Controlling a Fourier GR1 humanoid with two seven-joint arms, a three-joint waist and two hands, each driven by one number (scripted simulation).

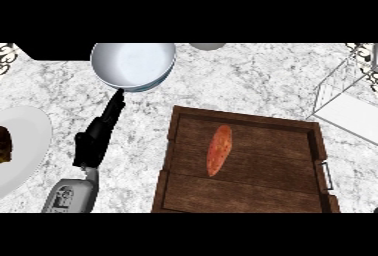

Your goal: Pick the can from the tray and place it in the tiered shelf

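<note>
The only thing in the wooden tray (314, 150) was an elongated orange-red item (219, 150), which did not look like a can. It lay flat on the tray's boards, left of the tray's middle and clear of every wall. Its long axis ran almost straight away from the robot, with the far end leaning slightly to the right. It was slim and spindle-shaped, fuller in its far half and narrowing to a point at the near end. Its skin was mottled orange and red.

The tray sat on the marbled bench (258, 80), with a metal handle on its right wall. Beyond the tray's right far corner stood the tiered shelf (347, 112), a white wire frame over a flat white panel, well apart from the item.

The left robot hand (90, 147) showed at the lower left of the bench, beside the tray's left wall and not touching it. A slim black shape ran from it up to a pale round pan (133, 65). Whether that shape was the pan's handle or part of the robot hand could not be told, nor whether the robot hand was spread or closed. A white plate (26, 135) holding something brown lay at the left edge.
</note>
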